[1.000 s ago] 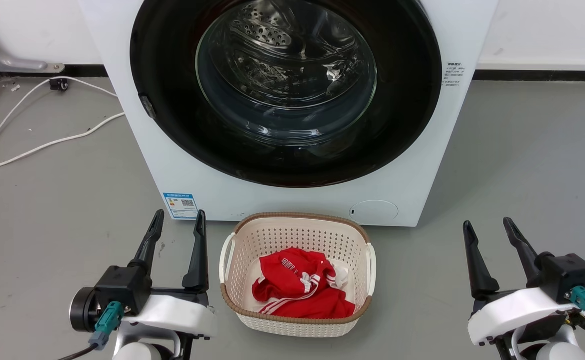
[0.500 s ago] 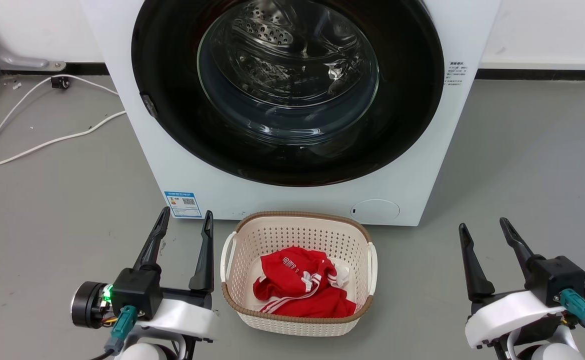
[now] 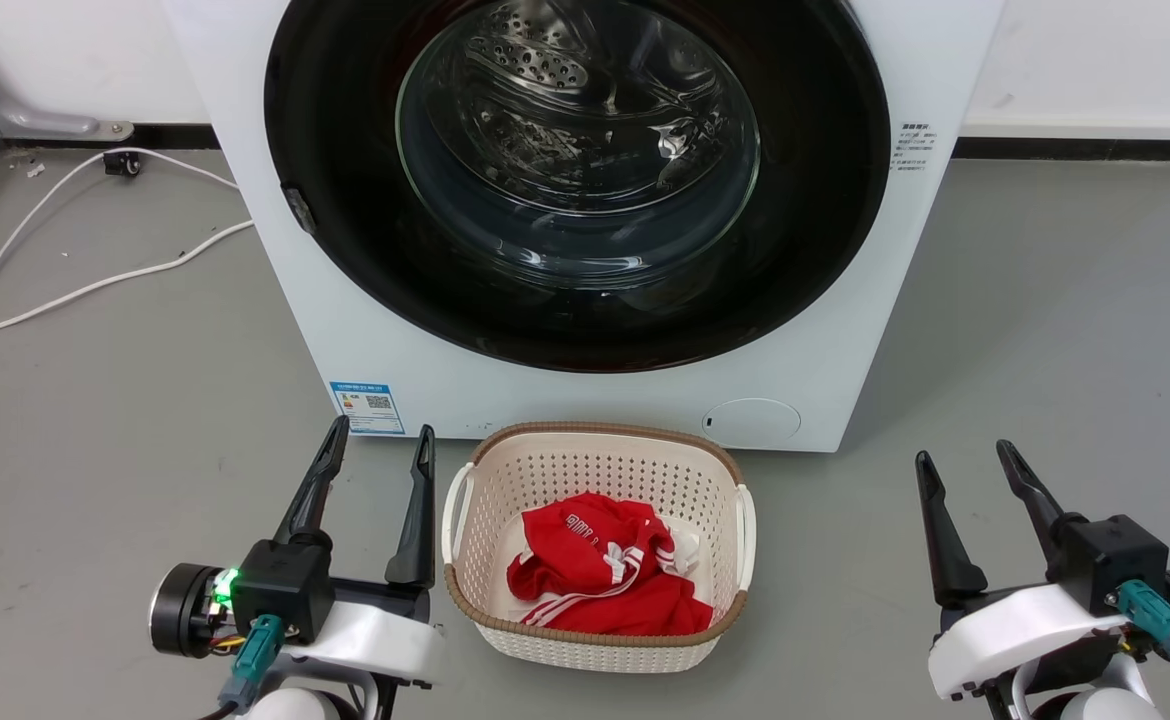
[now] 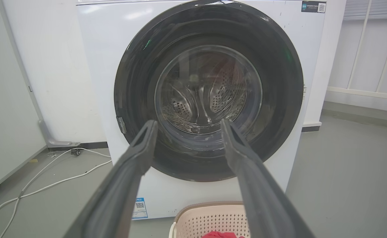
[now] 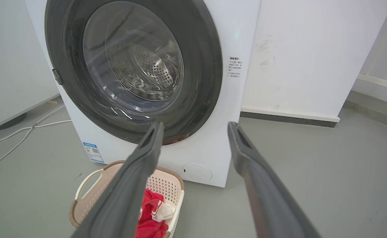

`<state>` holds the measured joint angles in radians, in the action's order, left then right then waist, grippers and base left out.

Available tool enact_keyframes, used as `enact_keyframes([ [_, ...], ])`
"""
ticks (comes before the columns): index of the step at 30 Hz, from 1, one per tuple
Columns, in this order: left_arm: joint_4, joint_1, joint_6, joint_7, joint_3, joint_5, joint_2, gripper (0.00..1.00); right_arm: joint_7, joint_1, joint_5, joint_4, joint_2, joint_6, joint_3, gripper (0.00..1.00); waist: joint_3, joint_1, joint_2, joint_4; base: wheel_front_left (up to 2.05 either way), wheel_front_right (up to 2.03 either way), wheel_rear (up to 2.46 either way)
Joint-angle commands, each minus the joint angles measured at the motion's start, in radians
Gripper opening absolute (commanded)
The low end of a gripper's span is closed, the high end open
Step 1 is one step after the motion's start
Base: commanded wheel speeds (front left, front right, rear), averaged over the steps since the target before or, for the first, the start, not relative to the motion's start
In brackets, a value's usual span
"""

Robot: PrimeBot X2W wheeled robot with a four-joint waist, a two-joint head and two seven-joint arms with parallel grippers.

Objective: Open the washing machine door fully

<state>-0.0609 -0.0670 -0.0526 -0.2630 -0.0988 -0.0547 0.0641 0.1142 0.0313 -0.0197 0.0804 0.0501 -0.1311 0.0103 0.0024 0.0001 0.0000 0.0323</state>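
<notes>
The white washing machine (image 3: 365, 340) stands straight ahead. Its round black-rimmed washing machine door (image 3: 345, 150) with the bulging glass window lies shut flat against the front; a small latch tab (image 3: 296, 212) sits on its left rim. The same door (image 4: 134, 99) faces the left wrist view, and the door (image 5: 203, 66) is seen at an angle in the right wrist view. My left gripper (image 3: 382, 437) hovers open well above the floor, left of the basket. Well to the right, my right gripper (image 3: 963, 454) is open and empty. Both are apart from the door.
A cream laundry basket (image 3: 595, 447) holding red clothing (image 3: 605, 580) sits on the grey floor just before the machine, between my arms. White cables (image 3: 95, 285) trail across the floor at the left. A wall (image 5: 312, 49) stands behind the machine on the right.
My left gripper has shifted a little right and forward, toward the machine, and rolled slightly. The right gripper has sunk slightly. The door stays as it was.
</notes>
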Motion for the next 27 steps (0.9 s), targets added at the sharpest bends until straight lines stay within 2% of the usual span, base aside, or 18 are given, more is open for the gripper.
enact_keyframes([
  [1, -0.003, 0.009, 0.0, -0.003, 0.0, -0.001, -0.001, 1.0, 0.005, 0.005, -0.011, 0.004, 0.0, 0.001, -0.002, 1.0, 0.0, -0.0001, 0.0, 0.0, 0.0, 0.0, 0.0],
  [6, -0.007, 0.008, -0.003, -0.003, 0.001, -0.002, -0.004, 1.0, 0.006, 0.008, -0.018, 0.008, 0.0, 0.0, -0.001, 1.0, 0.001, -0.0001, 0.0, 0.0, 0.0, 0.0, 0.0],
  [7, -0.008, 0.008, -0.003, -0.003, 0.001, -0.002, -0.004, 1.0, 0.005, 0.007, -0.02, 0.009, 0.0, 0.0, 0.0, 0.84, 0.001, -0.0001, 0.0, 0.0, 0.0, 0.0, 0.0],
  [8, -0.009, 0.008, -0.004, -0.003, 0.001, -0.002, -0.004, 1.0, 0.004, 0.007, -0.025, 0.011, 0.0, 0.0, 0.001, 0.38, 0.001, -0.0001, 0.0, 0.0, 0.0, 0.0, 0.0],
  [9, -0.01, 0.007, -0.004, -0.003, 0.001, -0.001, -0.005, 1.0, 0.004, 0.007, -0.028, 0.012, 0.0, 0.001, 0.001, 0.13, 0.001, -0.0001, 0.0, 0.0, 0.0, 0.0, 0.0],
  [10, -0.011, 0.007, -0.005, -0.003, 0.001, -0.001, -0.005, 1.0, 0.009, 0.008, -0.033, 0.011, 0.0, 0.001, 0.001, 0.0, 0.001, -0.0001, 0.0, 0.0, 0.0, 0.0, 0.0],
  [18, -0.014, 0.008, -0.005, -0.003, 0.003, 0.001, -0.007, 1.0, 0.056, 0.013, -0.103, -0.004, 0.0, 0.0, -0.002, 0.0, -0.002, -0.0001, 0.0, -0.001, 0.0, 0.0, 0.0],
  [21, -0.016, 0.008, -0.006, -0.003, 0.003, 0.0, -0.008, 1.0, 0.094, 0.014, -0.294, -0.003, 0.0, 0.0, -0.019, 0.0, -0.005, -0.0001, 0.0, -0.001, 0.0, 0.0, 0.0],
  [27, -0.017, 0.007, -0.012, -0.003, 0.002, -0.008, -0.009, 1.0, 0.148, 0.034, -0.81, -0.006, 0.0, 0.0, -0.059, 0.0, -0.007, -0.0001, 0.0, -0.001, 0.0, 0.0, 0.0],
])
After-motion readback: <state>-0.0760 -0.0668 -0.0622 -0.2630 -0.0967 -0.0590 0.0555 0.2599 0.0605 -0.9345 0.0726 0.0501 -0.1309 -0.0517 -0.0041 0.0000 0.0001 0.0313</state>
